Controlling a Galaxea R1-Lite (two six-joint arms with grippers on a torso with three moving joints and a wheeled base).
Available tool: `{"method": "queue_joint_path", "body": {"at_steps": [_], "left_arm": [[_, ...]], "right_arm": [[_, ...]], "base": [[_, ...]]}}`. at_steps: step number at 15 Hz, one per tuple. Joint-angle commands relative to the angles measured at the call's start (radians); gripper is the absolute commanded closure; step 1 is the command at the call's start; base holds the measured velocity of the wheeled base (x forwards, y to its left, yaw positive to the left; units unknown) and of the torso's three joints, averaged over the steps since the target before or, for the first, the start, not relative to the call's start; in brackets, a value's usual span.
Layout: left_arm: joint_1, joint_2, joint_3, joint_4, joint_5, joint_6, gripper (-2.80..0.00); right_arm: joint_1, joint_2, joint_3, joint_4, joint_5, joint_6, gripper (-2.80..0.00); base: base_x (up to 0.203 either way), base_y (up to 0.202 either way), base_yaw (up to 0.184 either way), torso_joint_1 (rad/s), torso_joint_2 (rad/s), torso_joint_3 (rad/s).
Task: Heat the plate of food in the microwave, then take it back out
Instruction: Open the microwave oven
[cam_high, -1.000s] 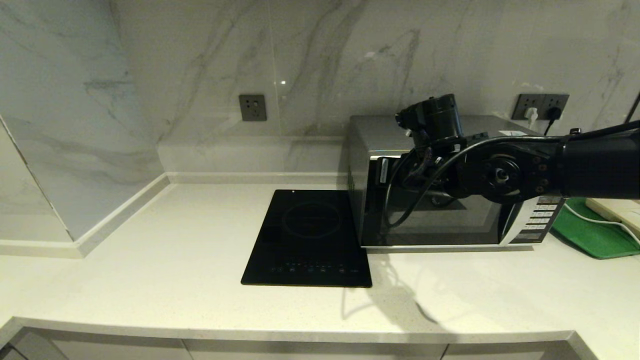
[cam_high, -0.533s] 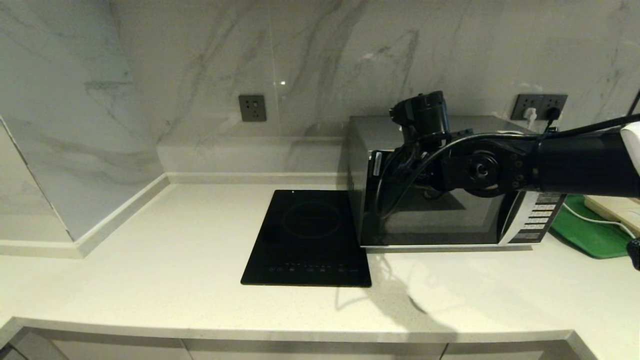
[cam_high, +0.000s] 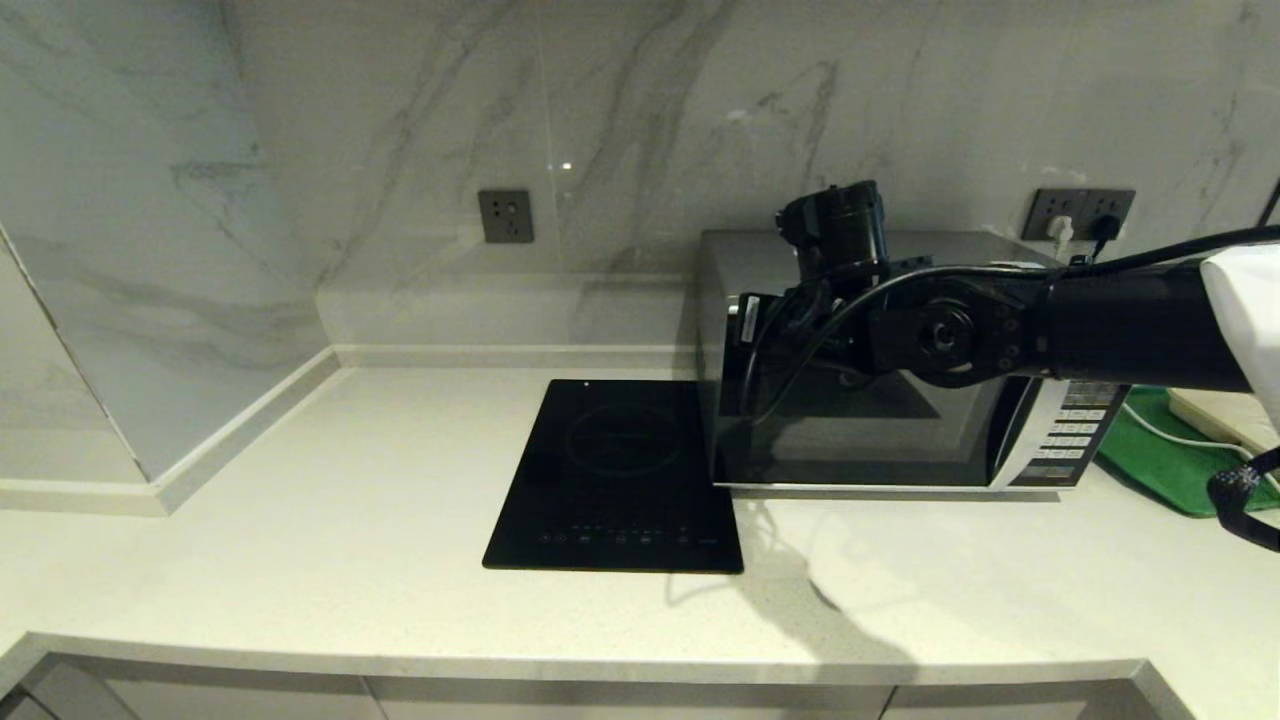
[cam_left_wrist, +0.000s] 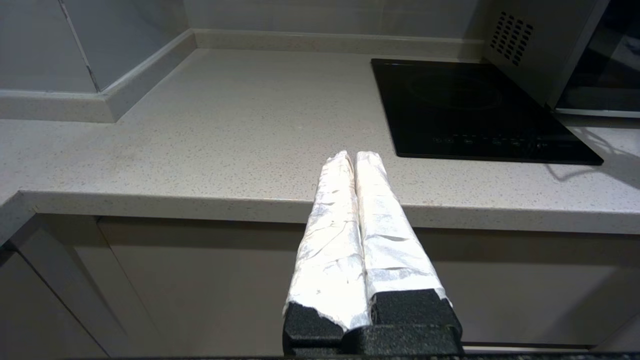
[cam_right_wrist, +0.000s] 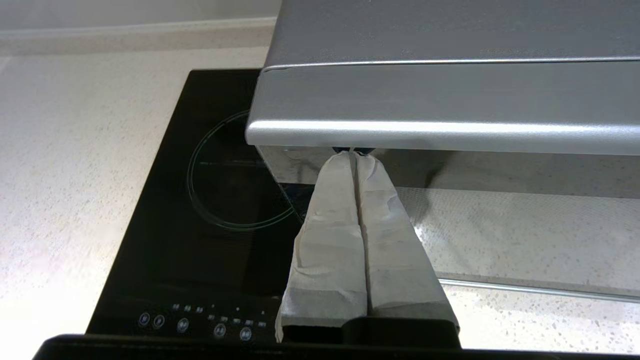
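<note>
The right gripper (cam_right_wrist: 355, 152) was up against the top left corner of the microwave (cam_high: 900, 440) door, at about 10 o'clock on the door's dark glass, its 2 padded fingers (cam_right_wrist: 335, 235) pressed together with nothing between them. Held shut like that, they made 1 stiff pushing tip, which suited nudging or closing the door better than grasping; that is my reading. The door seemed closed or very nearly so, though the arm hid much of it. The plate of food was in none of the views; it may have sat behind the dark glass, but I could not tell. The black cooktop (cam_high: 615, 475) lay flat on the desk (cam_high: 300, 520) at the microwave's 9 o'clock, touching or almost touching its base. The left gripper (cam_left_wrist: 356, 160) was parked well above the desk near its front edge, fingers closed and empty, clear of the working arm.
</note>
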Motion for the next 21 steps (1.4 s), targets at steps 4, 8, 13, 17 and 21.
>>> {"method": "queue_joint_path", "body": {"at_steps": [4, 8, 13, 17, 21], "left_arm": [[0.000, 0.000, 0.000, -0.001, 0.001, -0.001, 0.00], [0.000, 0.000, 0.000, -0.001, 0.001, -0.001, 0.00], [0.000, 0.000, 0.000, -0.001, 0.001, -0.001, 0.00], [0.000, 0.000, 0.000, -0.001, 0.001, -0.001, 0.00], [0.000, 0.000, 0.000, -0.001, 0.002, -0.001, 0.00]], "right_arm": [[0.001, 0.017, -0.029, -0.005, -0.033, 0.004, 0.00], [0.001, -0.051, 0.013, -0.010, -0.035, 0.032, 0.00], [0.000, -0.366, 0.276, 0.048, -0.015, 0.141, 0.00], [-0.132, -0.675, 0.549, 0.128, 0.069, 0.326, 0.00], [-0.590, -0.795, 0.785, 0.158, 0.347, 0.468, 0.00]], "base": [[0.000, 0.000, 0.000, 0.000, 0.00, 0.000], [0.000, 0.000, 0.000, 0.000, 0.00, 0.000], [0.000, 0.000, 0.000, 0.000, 0.00, 0.000], [0.000, 0.000, 0.000, 0.000, 0.00, 0.000], [0.000, 0.000, 0.000, 0.000, 0.00, 0.000]]}}
